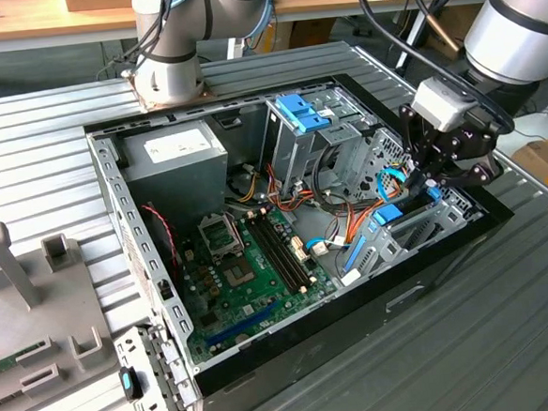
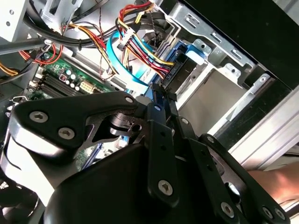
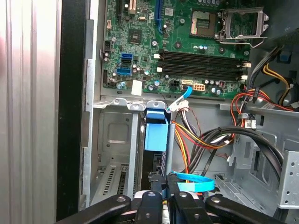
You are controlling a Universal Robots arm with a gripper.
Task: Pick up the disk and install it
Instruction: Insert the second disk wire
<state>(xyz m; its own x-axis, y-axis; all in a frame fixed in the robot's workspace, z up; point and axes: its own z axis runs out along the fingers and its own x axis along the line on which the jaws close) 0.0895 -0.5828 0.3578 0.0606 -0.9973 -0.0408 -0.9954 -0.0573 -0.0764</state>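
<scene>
The gripper (image 1: 434, 187) pinched the disk (image 3: 156, 130) edge-on, already lowered into the drive bay (image 3: 112, 154), seemingly not fully seated

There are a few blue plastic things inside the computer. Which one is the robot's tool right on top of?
The disk's light blue carrier, standing on edge in the drive bay by the case wall, sits directly under the tool. The blue latch tops the tall metal cage, farther away.

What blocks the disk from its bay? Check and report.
Nothing visible does. In the first wrist view the disk stands on edge inside the metal bay, with the gripper right at its end. A blue flat cable and coloured wires run close beside it, not across the slot.
</scene>
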